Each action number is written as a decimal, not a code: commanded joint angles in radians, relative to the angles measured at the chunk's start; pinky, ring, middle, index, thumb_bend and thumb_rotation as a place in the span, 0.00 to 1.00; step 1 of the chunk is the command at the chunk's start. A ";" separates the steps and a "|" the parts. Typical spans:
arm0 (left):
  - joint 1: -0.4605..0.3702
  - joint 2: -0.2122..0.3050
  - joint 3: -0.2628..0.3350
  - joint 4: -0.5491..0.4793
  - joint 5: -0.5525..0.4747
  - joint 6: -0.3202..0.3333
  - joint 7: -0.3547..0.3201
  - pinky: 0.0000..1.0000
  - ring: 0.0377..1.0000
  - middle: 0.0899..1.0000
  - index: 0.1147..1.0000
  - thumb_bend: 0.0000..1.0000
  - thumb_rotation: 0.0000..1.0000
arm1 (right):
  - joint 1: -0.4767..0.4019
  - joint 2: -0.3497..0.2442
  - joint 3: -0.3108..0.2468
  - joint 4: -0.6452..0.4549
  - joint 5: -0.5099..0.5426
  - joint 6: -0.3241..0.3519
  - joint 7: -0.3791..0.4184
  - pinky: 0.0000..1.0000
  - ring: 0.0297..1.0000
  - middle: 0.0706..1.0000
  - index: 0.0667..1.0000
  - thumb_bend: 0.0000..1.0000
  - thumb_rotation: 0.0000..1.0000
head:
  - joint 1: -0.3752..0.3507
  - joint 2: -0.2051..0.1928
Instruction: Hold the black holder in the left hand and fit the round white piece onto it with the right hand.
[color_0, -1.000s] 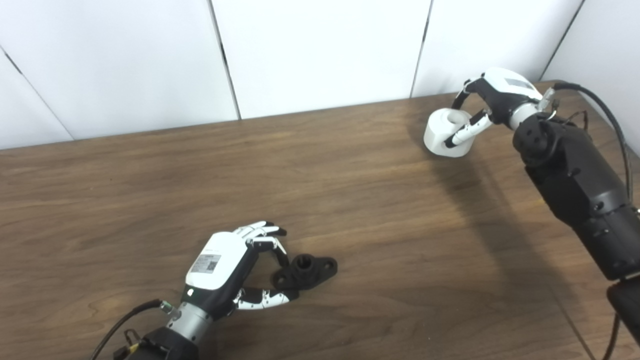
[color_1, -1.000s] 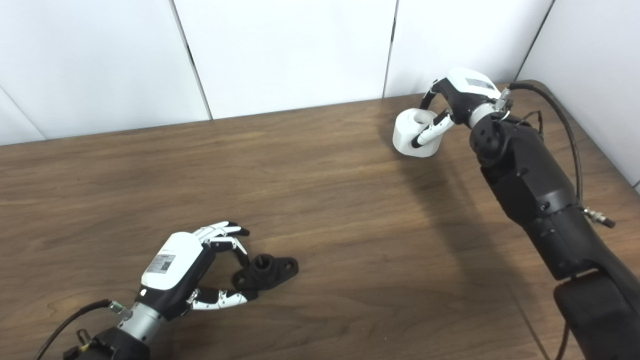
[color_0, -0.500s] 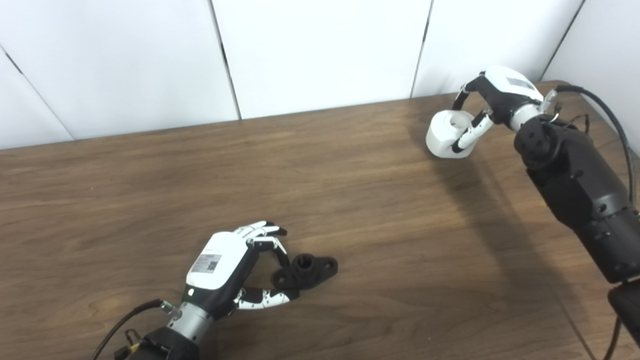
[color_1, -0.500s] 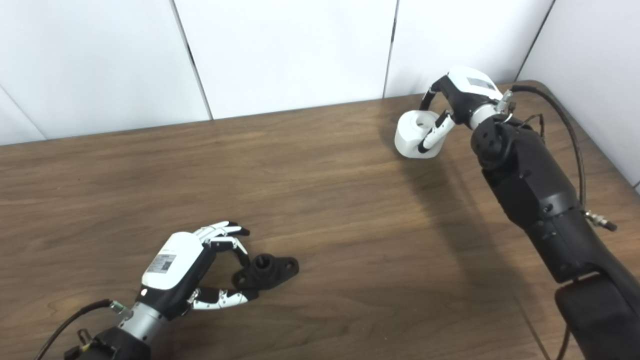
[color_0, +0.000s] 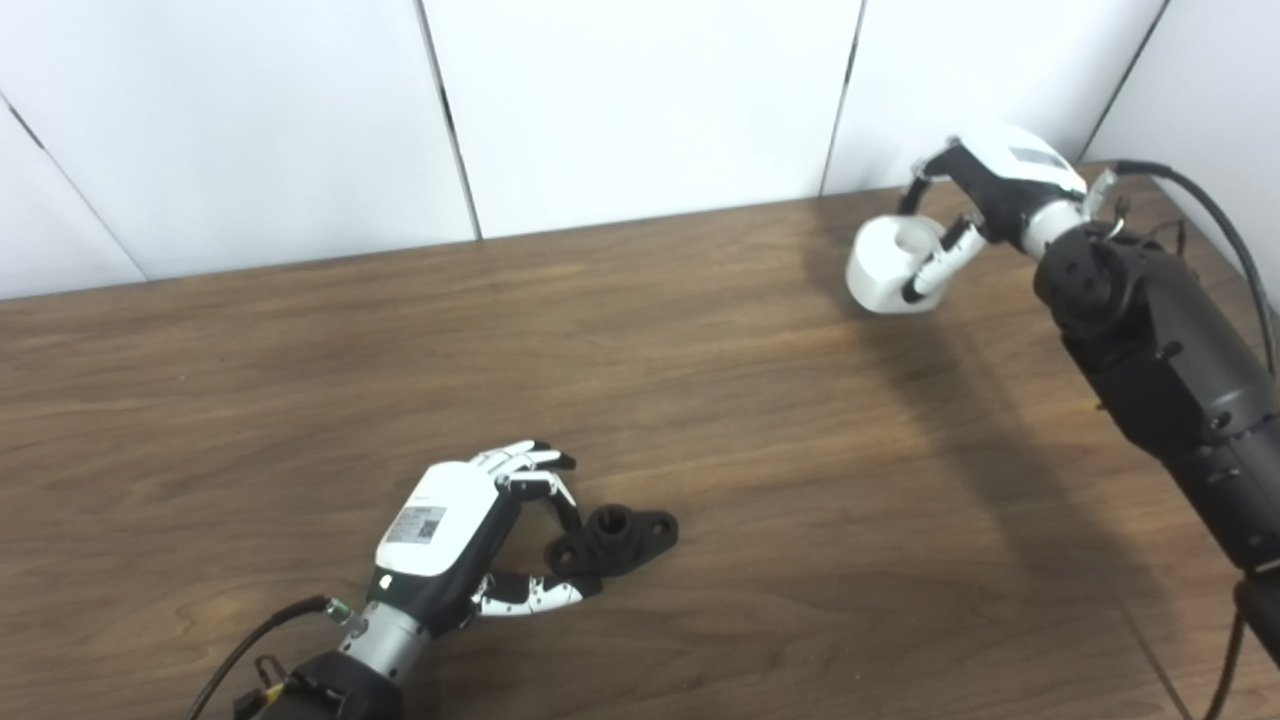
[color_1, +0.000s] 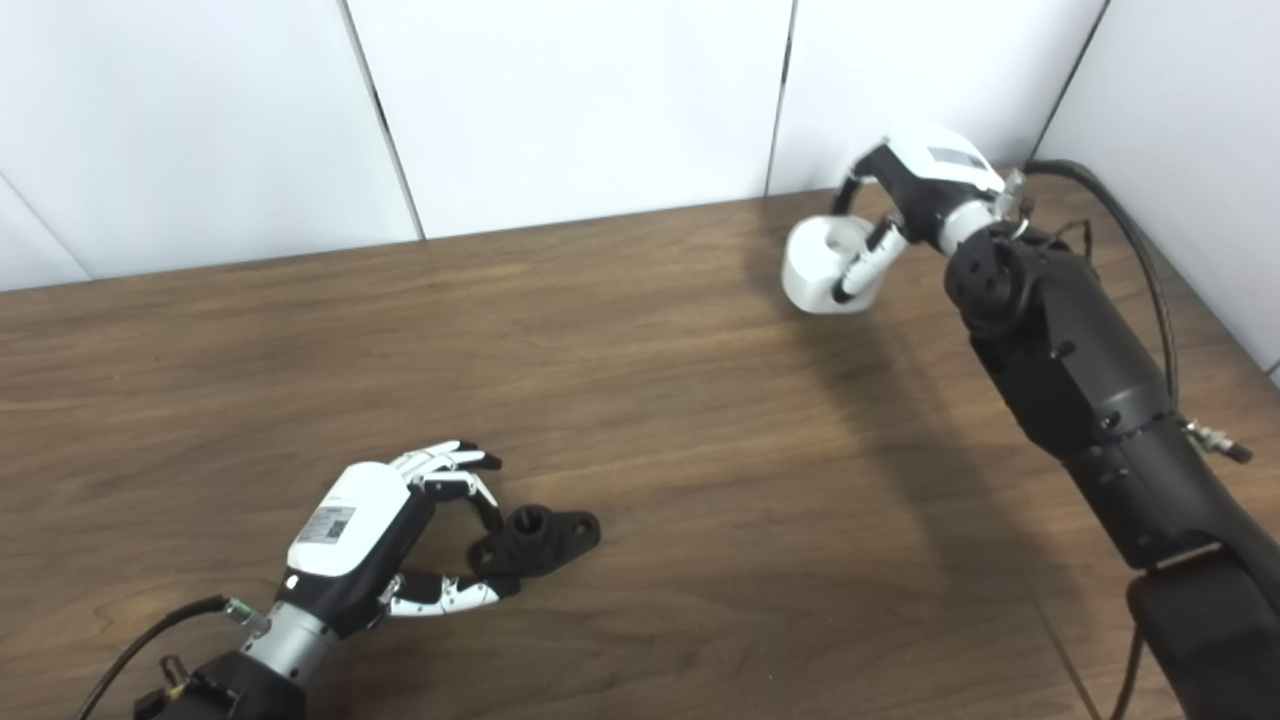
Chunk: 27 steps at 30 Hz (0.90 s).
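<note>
The black holder (color_0: 628, 529), a small flanged part with a round socket on top, lies flat on the wooden table (color_0: 760, 480) at the front left. My left hand (color_0: 452, 528) sits just left of it, with fingers and thumb closed around its left lug. At the far right, my right hand (color_0: 990, 190) is shut on the round white piece (color_0: 884, 266), a thick ring with a central hole. It is held slightly above the table, roughly upright with its hole facing up. The two parts are far apart.
White wall panels (color_0: 640, 100) stand along the table's far edge. A black cable (color_0: 1215, 220) runs along my right forearm near the table's right corner. Another cable (color_0: 240, 650) trails from my left wrist at the front edge.
My right hand has lifted the white piece slightly and moved it a little to the left. The left hand and the black holder have stayed where they were.
</note>
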 joint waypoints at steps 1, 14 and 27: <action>0.019 0.002 -0.030 0.039 0.045 0.040 -0.062 0.83 0.86 0.79 0.42 0.51 0.05 | -0.055 -0.045 0.001 -0.077 -0.020 0.012 0.045 1.00 0.97 0.83 0.45 0.52 0.14 | 0.004 0.002; 0.012 -0.016 -0.052 0.034 0.068 0.065 -0.063 0.86 0.87 0.79 0.42 0.51 0.05 | -0.075 -0.037 0.044 -0.396 -0.059 0.056 0.318 0.95 0.95 0.81 0.45 0.53 0.14 | 0.051 0.014; -0.002 -0.044 -0.088 0.043 0.099 0.099 -0.057 0.87 0.87 0.79 0.42 0.51 0.05 | -0.059 0.057 0.047 -0.657 -0.068 0.075 0.555 1.00 0.94 0.80 0.45 0.53 0.14 | 0.122 0.023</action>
